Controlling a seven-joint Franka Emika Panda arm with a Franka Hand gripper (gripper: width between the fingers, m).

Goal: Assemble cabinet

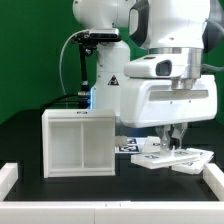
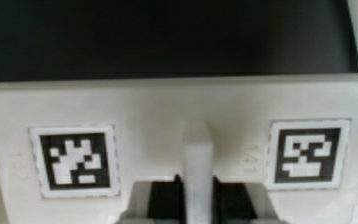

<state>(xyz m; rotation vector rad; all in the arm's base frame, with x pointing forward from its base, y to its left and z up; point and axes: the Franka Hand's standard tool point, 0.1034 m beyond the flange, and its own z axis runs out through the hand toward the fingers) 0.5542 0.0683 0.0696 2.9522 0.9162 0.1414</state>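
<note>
The cabinet (image 1: 78,143) looks like matt white plastic, its inner walls smooth rather than ribbed. The table (image 1: 110,187) is a dull, matt black. The arm's casing (image 1: 175,95) is smooth white plastic with a soft gloss. The tagged panel (image 2: 176,112) is smooth, matt white plastic.

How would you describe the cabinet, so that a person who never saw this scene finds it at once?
Start at the big white arm over the black table. At the exterior view's left of it stands the cabinet, a white box. Unlike the flat tagged panels beside it, it is tall and boxy, its open front facing the camera.
</note>
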